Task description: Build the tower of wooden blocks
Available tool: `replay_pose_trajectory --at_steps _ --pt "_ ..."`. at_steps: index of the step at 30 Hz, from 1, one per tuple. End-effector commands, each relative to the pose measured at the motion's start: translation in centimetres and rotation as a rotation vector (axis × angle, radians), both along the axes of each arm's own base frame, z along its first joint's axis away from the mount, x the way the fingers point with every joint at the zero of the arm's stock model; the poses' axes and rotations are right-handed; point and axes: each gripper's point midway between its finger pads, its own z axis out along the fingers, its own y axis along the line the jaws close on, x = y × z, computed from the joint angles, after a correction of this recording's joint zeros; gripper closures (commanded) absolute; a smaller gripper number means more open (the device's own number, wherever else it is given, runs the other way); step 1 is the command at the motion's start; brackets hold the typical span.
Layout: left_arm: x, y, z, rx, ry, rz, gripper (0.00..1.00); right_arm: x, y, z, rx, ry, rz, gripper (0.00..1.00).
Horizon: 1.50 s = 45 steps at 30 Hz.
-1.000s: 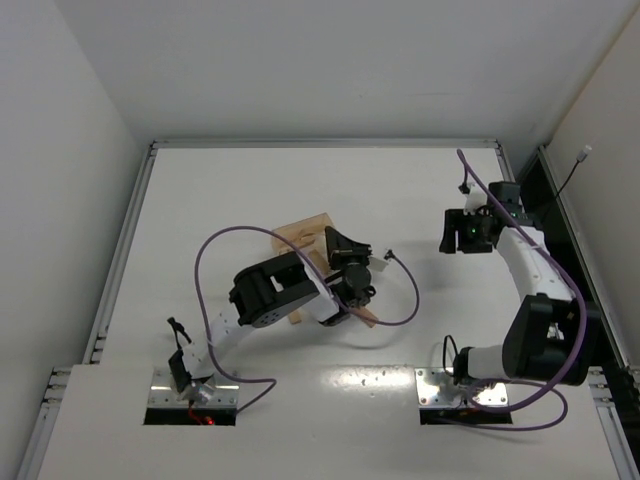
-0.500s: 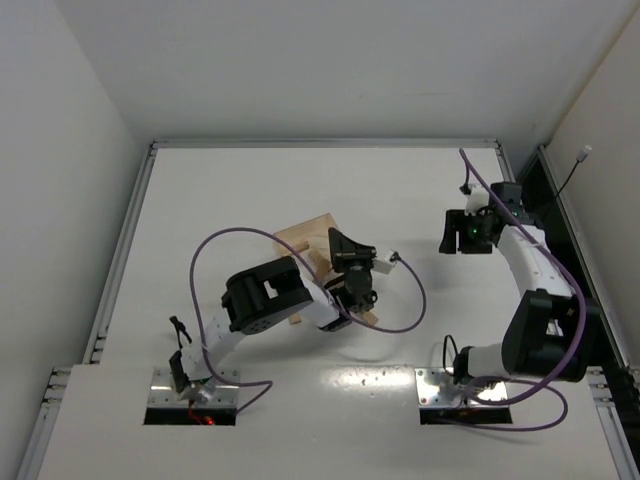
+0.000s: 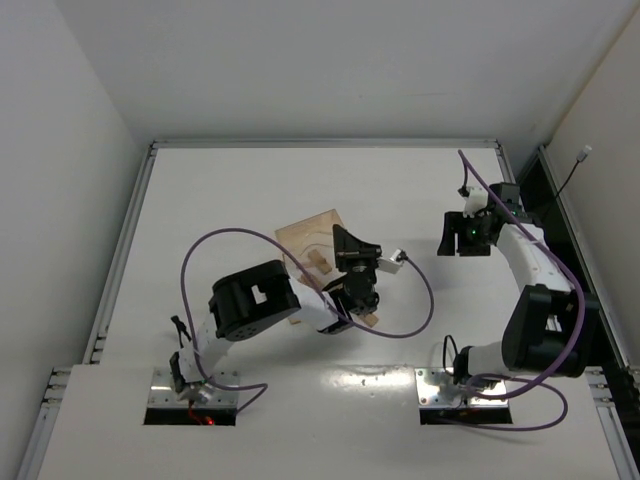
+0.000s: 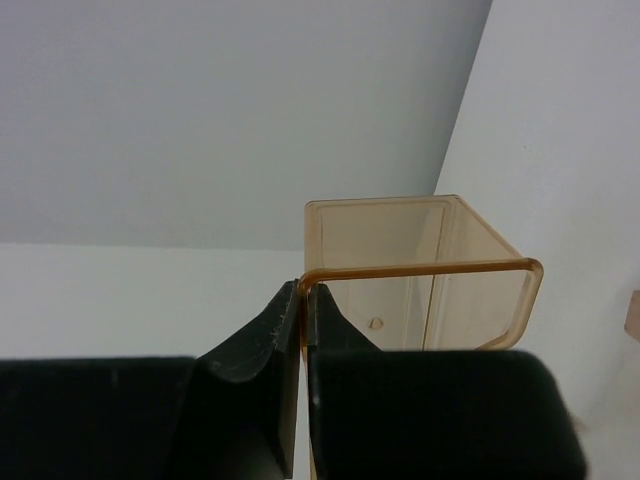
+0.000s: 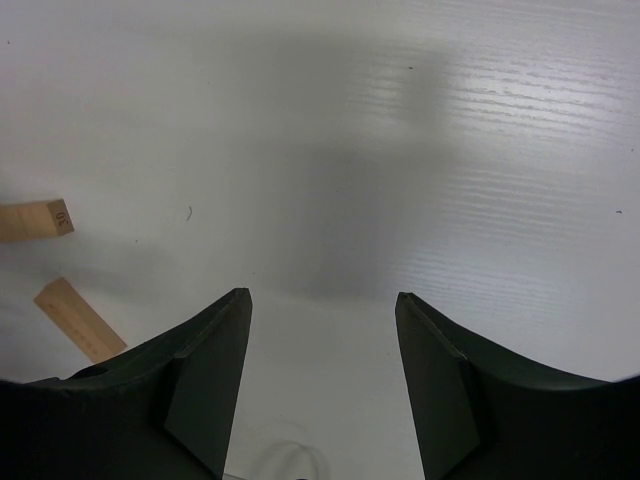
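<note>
One broad, matte white surface (image 3: 200, 200) carries everything. Over it a translucent amber plastic box (image 4: 470, 290), glossy and round-cornered, is held by one thin wall only, with the left gripper (image 4: 303, 312) clamped on it. I judge that slick wall could slip, or the box could swing down onto the pieces. The right gripper (image 5: 322, 310) hangs with jaws apart, holding nothing. No wood block tower stands yet: its pale, flat-sided, square-ended bars (image 5: 80, 320) lie scattered loose near the left arm (image 3: 250, 300).

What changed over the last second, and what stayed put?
The left gripper, shut on a wall of the amber box, has shifted it slightly rightward, seemingly lifting it; wood blocks now show under it. Its elbow swung left. The right gripper stayed open, unmoved.
</note>
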Motion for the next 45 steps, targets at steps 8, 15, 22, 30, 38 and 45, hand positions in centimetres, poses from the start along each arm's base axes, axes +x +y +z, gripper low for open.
replay_pose_trajectory --at_steps 8,15,22,30,38,45 --pt "3.1 5.2 3.7 -0.517 -0.257 0.124 1.0 0.9 -0.1 1.4 0.005 -0.044 -0.003 0.44" --pt "0.2 5.9 6.9 -0.616 -0.213 0.125 1.0 0.6 0.0 0.7 0.007 -0.032 -0.003 0.44" --pt "8.7 11.2 9.7 -0.762 -0.148 0.296 1.0 0.8 0.1 0.8 0.015 -0.034 0.001 0.45" --pt "17.6 21.1 8.1 -1.077 0.084 0.448 1.0 1.0 0.8 0.4 0.043 -0.025 0.024 0.46" --pt "22.2 29.2 4.6 -1.31 0.344 0.566 1.0 1.0 1.1 0.2 0.064 -0.011 0.032 0.46" --pt "23.6 35.5 0.8 -1.426 0.486 0.617 1.0 1.0 1.3 0.2 0.072 -0.012 0.037 0.46"
